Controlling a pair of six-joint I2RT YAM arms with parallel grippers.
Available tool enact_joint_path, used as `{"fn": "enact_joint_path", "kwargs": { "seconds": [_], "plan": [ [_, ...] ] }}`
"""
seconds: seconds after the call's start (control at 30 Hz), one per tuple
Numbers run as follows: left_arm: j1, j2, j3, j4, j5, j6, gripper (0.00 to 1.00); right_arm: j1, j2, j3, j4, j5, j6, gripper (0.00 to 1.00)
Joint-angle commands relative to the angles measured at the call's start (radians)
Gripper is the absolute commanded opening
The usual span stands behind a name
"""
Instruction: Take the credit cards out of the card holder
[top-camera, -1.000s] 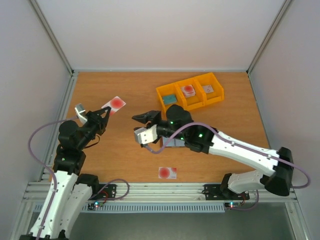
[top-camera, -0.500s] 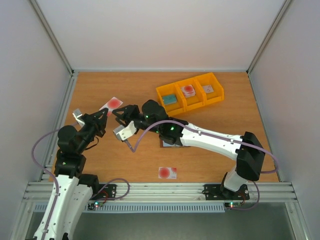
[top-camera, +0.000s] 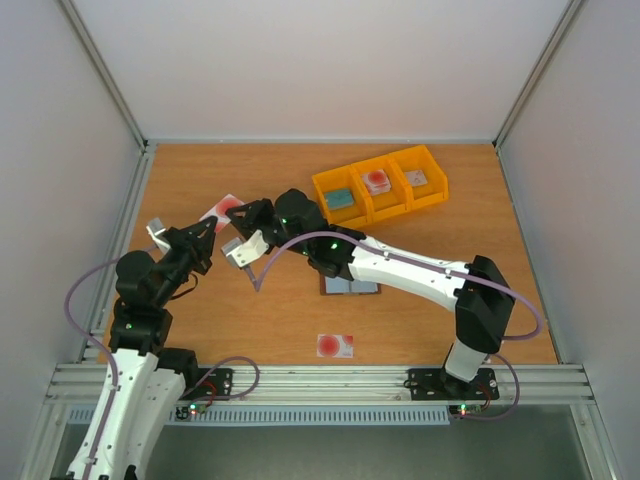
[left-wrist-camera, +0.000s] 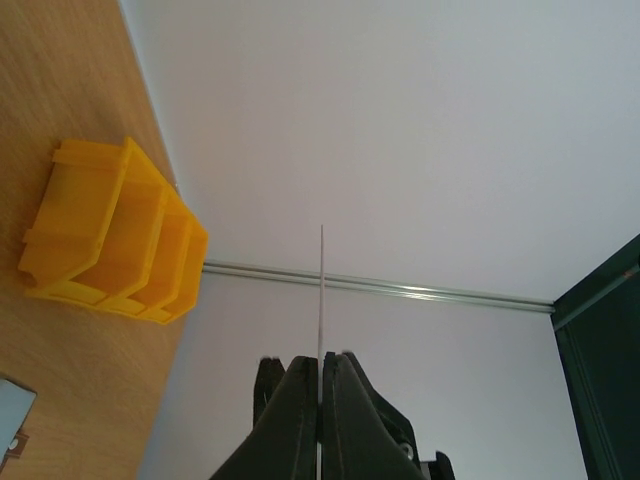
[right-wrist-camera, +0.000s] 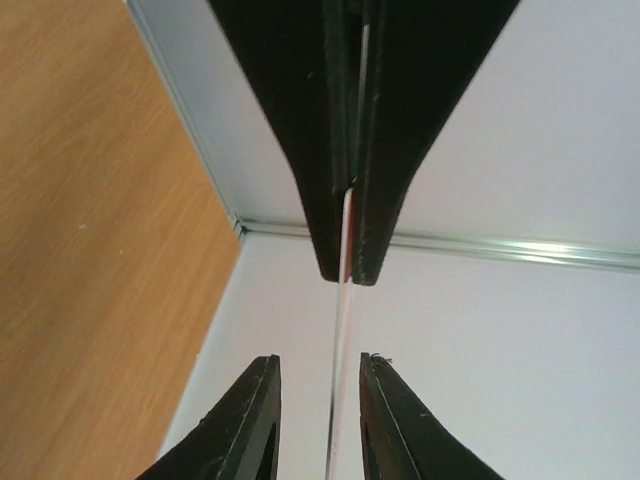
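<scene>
From above, the right arm had swung within the last second from the middle of the worktop (top-camera: 260, 320) toward its left edge. The right pincer (top-camera: 238, 213) had narrowed from a wide gape to a slim gap set around the raised card (top-camera: 226, 206). The left pincer (top-camera: 212, 228), hardly moved, held that card clamped in the air. I judged this a handover: the card was already out, and the right side seemed about to take it. The card holder (top-camera: 352, 286) lay flat near the centre of the worktop, partly under the right arm; whether anything remained inside could not be told. A second card (top-camera: 334, 345) lay face up by the near edge. The count was two arms, one card holder, two cards plainly out, and one yellow bin (top-camera: 432, 195) of three compartments toward the far right corner, its middle one holding a red-spotted piece (top-camera: 377, 181) that might be a third card. In the left wrist view, the left pincer (left-wrist-camera: 320, 358) was shut on the raised card (left-wrist-camera: 321, 290), seen edge-on as a thin pale line, with the yellow bin (left-wrist-camera: 110, 240) beyond. In the right wrist view, the right pincer (right-wrist-camera: 318, 358) stood narrow with a finger either side of the raised card (right-wrist-camera: 337, 340) and a sliver of space left, not yet gripping, while the left pincer (right-wrist-camera: 348, 278) pinched it above.
</scene>
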Motion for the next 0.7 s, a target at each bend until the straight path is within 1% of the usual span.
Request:
{"fn": "enact_joint_path", "kwargs": {
  "seconds": [0.0, 0.03, 0.07, 0.23, 0.27, 0.33, 0.37, 0.4, 0.43, 0.47, 0.5, 0.53, 0.6, 0.67],
  "plan": [
    [0.006, 0.007, -0.003, 0.060, 0.021, -0.009, 0.00, -0.012, 0.040, 0.050, 0.008, 0.028, -0.064, 0.15],
    [0.006, 0.007, -0.003, 0.059, 0.021, -0.010, 0.00, -0.012, 0.048, 0.058, 0.009, 0.029, -0.064, 0.06],
    [0.006, 0.008, -0.004, 0.058, 0.021, -0.011, 0.00, -0.012, 0.057, 0.065, 0.011, 0.030, -0.064, 0.02],
    [0.006, 0.012, -0.004, 0.052, 0.021, -0.012, 0.00, -0.012, 0.074, 0.078, 0.068, 0.048, -0.031, 0.01],
    [0.006, 0.013, -0.004, 0.050, 0.020, -0.012, 0.00, -0.014, 0.070, 0.079, 0.067, 0.077, -0.012, 0.01],
    [0.006, 0.016, -0.007, 0.039, 0.018, -0.012, 0.01, -0.023, 0.045, 0.072, 0.038, 0.074, 0.028, 0.01],
    [0.006, 0.017, -0.008, 0.022, 0.016, -0.015, 0.10, -0.026, 0.034, 0.067, 0.020, 0.070, 0.044, 0.01],
    [0.006, 0.020, -0.011, -0.004, 0.010, -0.020, 0.30, -0.030, 0.021, 0.062, 0.002, 0.069, 0.060, 0.01],
    [0.007, 0.020, -0.013, -0.026, 0.002, -0.026, 0.54, -0.037, 0.008, 0.054, -0.006, 0.073, 0.080, 0.01],
    [0.006, 0.020, -0.016, -0.045, -0.006, -0.031, 0.72, -0.047, -0.009, 0.046, -0.023, 0.079, 0.107, 0.01],
    [0.007, 0.017, -0.022, -0.063, -0.014, -0.034, 0.86, -0.074, -0.031, 0.040, -0.052, 0.083, 0.140, 0.01],
    [0.006, 0.013, -0.027, -0.081, -0.023, -0.032, 0.97, -0.108, -0.053, 0.038, -0.106, 0.081, 0.183, 0.01],
    [0.007, 0.003, -0.042, -0.122, -0.045, -0.013, 0.99, -0.211, -0.093, 0.062, -0.276, 0.034, 0.304, 0.01],
    [0.008, 0.001, -0.070, -0.144, -0.082, 0.009, 0.99, -0.353, -0.103, 0.108, -0.478, -0.049, 0.434, 0.01]
  ]
}}
